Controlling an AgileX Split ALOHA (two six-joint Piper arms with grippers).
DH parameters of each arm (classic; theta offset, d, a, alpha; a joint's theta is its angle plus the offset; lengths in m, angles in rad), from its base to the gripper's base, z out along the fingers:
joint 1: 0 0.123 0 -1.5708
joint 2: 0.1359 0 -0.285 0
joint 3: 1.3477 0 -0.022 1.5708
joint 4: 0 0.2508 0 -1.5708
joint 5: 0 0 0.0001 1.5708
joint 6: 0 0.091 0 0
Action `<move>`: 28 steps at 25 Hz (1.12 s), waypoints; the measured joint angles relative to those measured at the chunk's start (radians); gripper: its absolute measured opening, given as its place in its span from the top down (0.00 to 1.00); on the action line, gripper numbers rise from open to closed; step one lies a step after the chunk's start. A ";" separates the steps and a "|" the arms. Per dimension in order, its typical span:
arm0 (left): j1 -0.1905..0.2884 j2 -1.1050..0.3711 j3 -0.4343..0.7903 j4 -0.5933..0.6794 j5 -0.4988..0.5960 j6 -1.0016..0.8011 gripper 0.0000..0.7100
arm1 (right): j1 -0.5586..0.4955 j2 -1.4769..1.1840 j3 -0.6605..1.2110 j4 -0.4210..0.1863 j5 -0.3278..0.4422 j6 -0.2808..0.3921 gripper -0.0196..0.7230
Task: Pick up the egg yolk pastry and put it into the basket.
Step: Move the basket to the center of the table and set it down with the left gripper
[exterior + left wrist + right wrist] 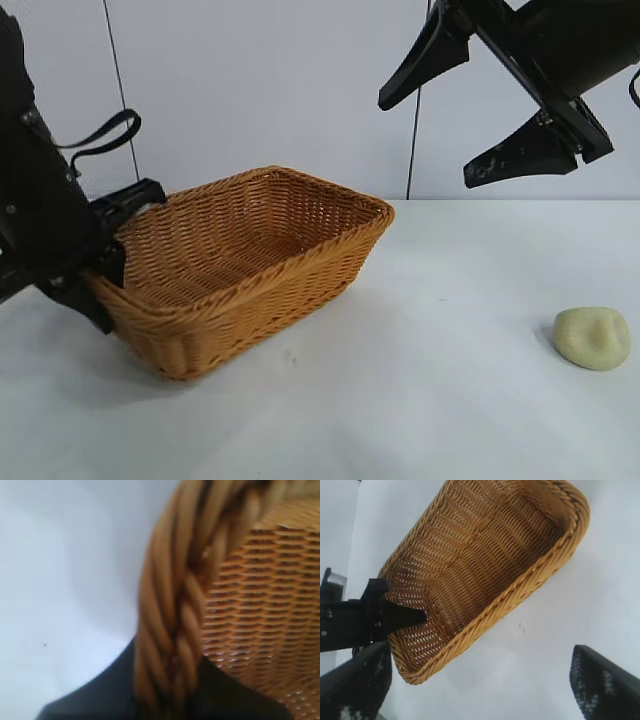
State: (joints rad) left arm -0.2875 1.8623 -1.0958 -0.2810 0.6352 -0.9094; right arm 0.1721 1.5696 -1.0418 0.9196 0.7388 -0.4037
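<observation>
My left gripper (105,270) is clamped on the braided rim of the basket (250,300) at its short end, so that side of the basket is blocked by my own arm. The basket's inside lies bare and open from above, with sloped wicker walls all round. My right gripper (470,110) hangs high with its jaws spread wide, and nothing stands between it and the bench (440,400) below. The bench between the basket and the egg yolk pastry (592,338) is bare. The pastry sits alone near the bench's right edge, well apart from the basket, free on every side.
</observation>
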 joint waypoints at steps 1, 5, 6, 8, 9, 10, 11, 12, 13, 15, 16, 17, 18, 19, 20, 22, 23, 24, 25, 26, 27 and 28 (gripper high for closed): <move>0.024 0.001 -0.025 -0.029 0.021 0.066 0.88 | 0.000 0.000 0.000 0.000 0.000 0.000 0.05; 0.096 0.003 -0.119 -0.069 0.088 0.260 0.88 | 0.000 0.000 0.000 0.000 0.000 0.000 0.05; 0.105 0.003 -0.138 -0.070 0.104 0.303 0.88 | 0.000 0.000 0.000 0.000 0.000 0.000 0.05; 0.115 0.004 -0.168 -0.065 0.143 0.377 0.88 | 0.000 0.000 0.000 0.000 0.000 0.000 0.05; 0.115 0.004 -0.181 -0.058 0.157 0.408 0.88 | 0.000 0.000 0.000 0.000 0.000 0.000 0.05; 0.115 0.005 -0.192 -0.052 0.176 0.429 0.88 | 0.000 0.000 0.000 0.000 0.000 0.000 0.05; 0.113 0.006 -0.200 -0.049 0.193 0.450 0.88 | 0.000 0.000 0.000 0.000 0.000 0.000 0.05; 0.113 0.010 -0.211 -0.047 0.212 0.473 0.88 | 0.000 0.000 0.000 0.000 0.000 0.000 0.05; 0.112 0.019 -0.228 -0.046 0.233 0.494 0.88 | 0.000 0.000 0.000 0.000 0.000 0.000 0.05; 0.108 0.050 -0.268 -0.041 0.291 0.548 0.88 | 0.000 0.000 0.000 0.000 0.000 0.000 0.05; 0.101 0.067 -0.294 -0.036 0.322 0.578 0.88 | 0.000 0.000 0.000 0.000 0.002 0.000 0.05; 0.093 0.088 -0.321 -0.033 0.347 0.609 0.88 | 0.000 0.000 0.000 0.000 0.002 0.000 0.05; 0.081 0.107 -0.342 -0.031 0.377 0.635 0.88 | 0.000 0.000 0.000 0.000 0.002 0.000 0.05; 0.067 0.120 -0.366 -0.028 0.401 0.662 0.88 | 0.000 0.000 0.000 0.000 0.002 0.000 0.05; 0.054 0.133 -0.385 -0.027 0.414 0.679 0.88 | 0.000 0.000 0.000 0.000 0.002 0.000 0.05; 0.031 0.150 -0.403 -0.033 0.416 0.693 0.88 | 0.000 0.000 0.000 0.000 0.002 0.000 0.05; 0.024 0.156 -0.407 -0.040 0.413 0.694 0.88 | 0.000 0.000 0.000 0.000 0.002 0.000 0.05; 0.020 0.163 -0.407 -0.045 0.409 0.696 0.88 | 0.000 0.000 0.000 0.000 0.002 0.000 0.05; 0.019 0.171 -0.407 -0.049 0.405 0.697 0.88 | 0.000 0.000 0.000 0.000 0.002 0.000 0.05; 0.019 0.179 -0.407 -0.049 0.400 0.698 0.88 | 0.000 0.000 0.000 0.000 0.002 0.000 0.05; 0.019 0.186 -0.407 -0.048 0.395 0.698 0.88 | 0.000 0.000 0.000 0.000 0.002 0.000 0.05; 0.019 0.197 -0.407 -0.048 0.387 0.698 0.88 | 0.000 0.000 0.000 0.000 0.002 0.000 0.05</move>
State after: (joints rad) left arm -0.2683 2.0589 -1.5024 -0.3291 1.0227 -0.2113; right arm 0.1721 1.5696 -1.0418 0.9196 0.7409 -0.4037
